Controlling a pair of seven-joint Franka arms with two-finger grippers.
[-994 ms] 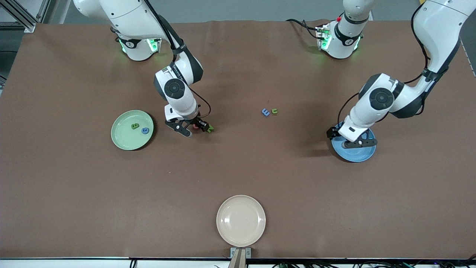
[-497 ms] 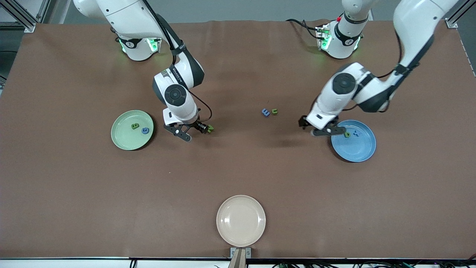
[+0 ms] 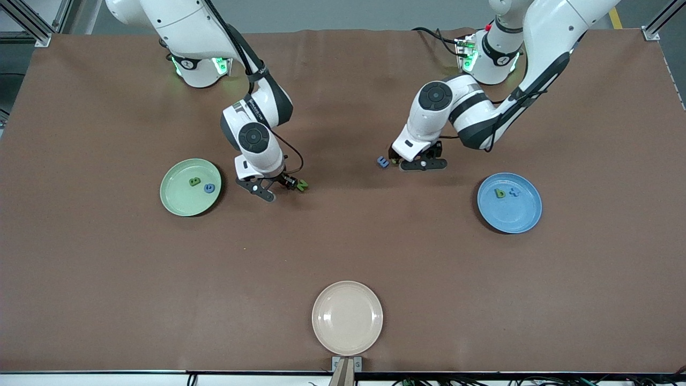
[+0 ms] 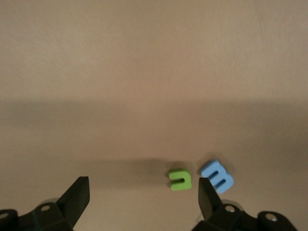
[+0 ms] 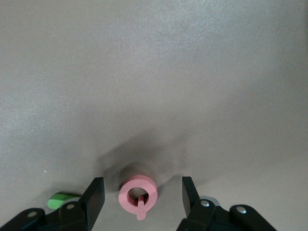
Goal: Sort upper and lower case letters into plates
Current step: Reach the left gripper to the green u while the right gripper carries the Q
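Observation:
My right gripper is open, low over the table beside the pale green plate. A pink Q lies between its fingers, and a green N lies just beside them. The plate holds a green B and a blue letter. My left gripper is open over mid-table. A green letter lies between its fingers close to one fingertip, with a blue letter just outside it. The blue plate holds a green b and a blue x.
A cream-white plate sits at the table edge nearest the front camera, midway along it. The robots' bases stand along the farthest edge.
My left arm has swung from over the blue plate to the two letters at mid-table, leaving the green b in that plate. My right gripper has stayed around the pink Q.

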